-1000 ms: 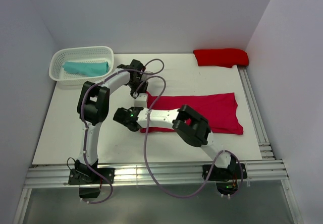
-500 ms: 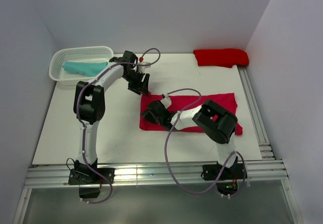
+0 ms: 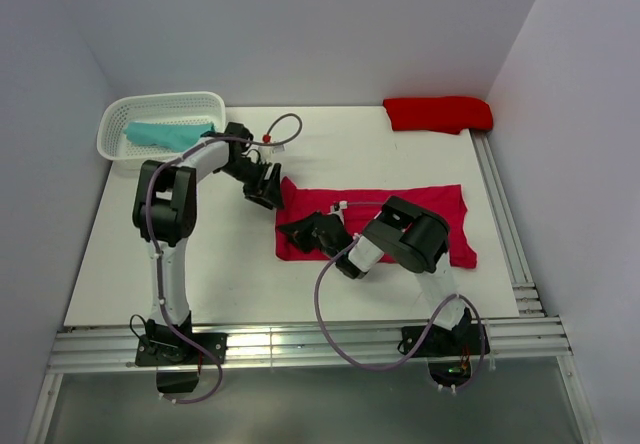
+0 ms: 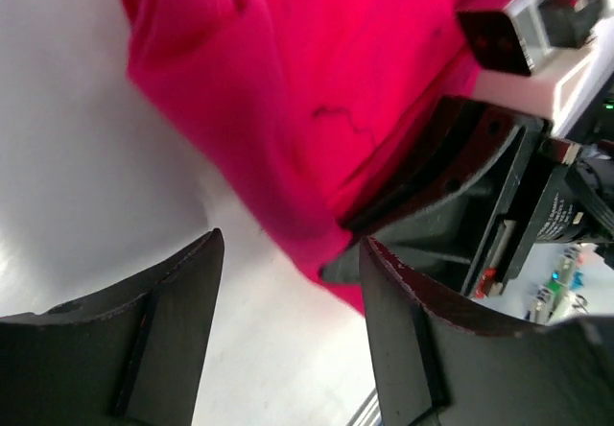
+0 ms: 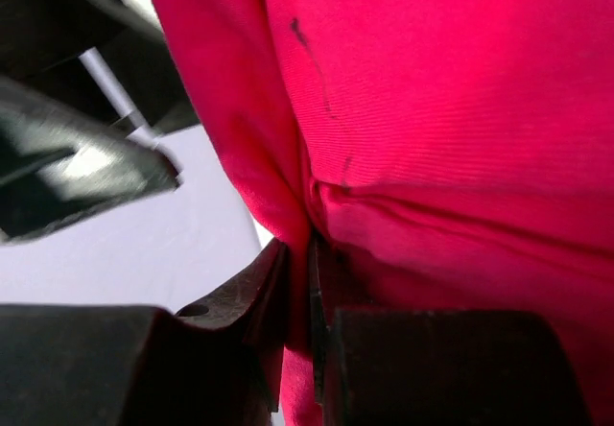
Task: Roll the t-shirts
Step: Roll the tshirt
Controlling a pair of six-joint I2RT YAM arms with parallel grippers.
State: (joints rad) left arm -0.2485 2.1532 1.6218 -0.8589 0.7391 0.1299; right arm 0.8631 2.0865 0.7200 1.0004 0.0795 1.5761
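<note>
The large raspberry-red t-shirt [image 3: 400, 219] lies flat across the middle of the table. My right gripper [image 3: 298, 232] is at its left edge. In the right wrist view the gripper [image 5: 309, 253] is shut on a fold of the shirt [image 5: 432, 109]. My left gripper [image 3: 264, 194] is just off the shirt's far-left corner. In the left wrist view it [image 4: 293, 253] is open and empty over bare table, with the shirt's edge [image 4: 288, 90] just beyond the fingertips. A scarlet bundle [image 3: 438, 114] lies at the far right. A teal bundle [image 3: 170, 134] lies in the basket.
The white lattice basket [image 3: 118, 124] stands at the far left corner. Metal rails [image 3: 505, 224] run along the table's right and near edges. Walls close in the left, back and right sides. The right gripper's body [image 4: 518, 157] shows close to my left fingers.
My right gripper stayed shut on the shirt's left edge. My left gripper drew back a little to the left of the shirt's corner.
</note>
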